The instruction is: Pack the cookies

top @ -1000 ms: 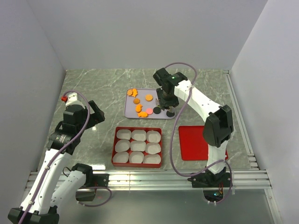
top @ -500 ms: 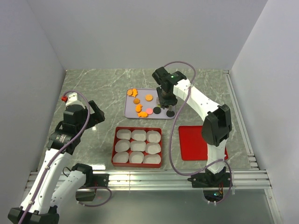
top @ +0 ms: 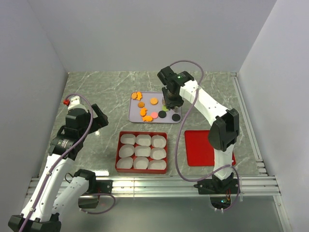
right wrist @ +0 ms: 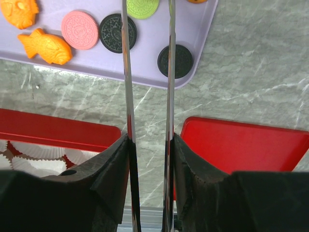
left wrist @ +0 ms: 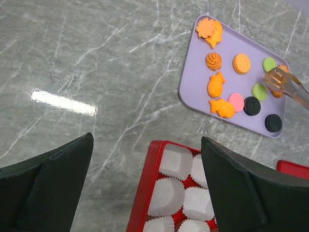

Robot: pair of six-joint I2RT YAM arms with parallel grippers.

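L arm sits at the far left of the tabletop (left wrist: pixel 96 58). L claw (left wrist: pixel 147 140) is spread fully apart w/ nothing in it, up over the marble beside the red box (top: pixel 142 133). The box is centre-front and lined w/ white paper cups (top: pixel 143 151) in three rows.

Behind it is a lavender tray (left wrist: pixel 193 82), and every cookie in view lies on it. The cookies (left wrist: pixel 236 102) incl. an orange flower and fish at the far-left corner, a swirl, a round orange sandwich, two more fish, one pink, two green and two black.

R claw (right wrist: pixel 148 140) is clamped on a pair of metal tongs (right wrist: pixel 126 72), blades slightly apart. The tips are over the tray's right end, at an orange cookie next to a green one. Can't tell if it's pinched.

Far right: a flat red lid (top: pixel 198 147), front-right of the tray.
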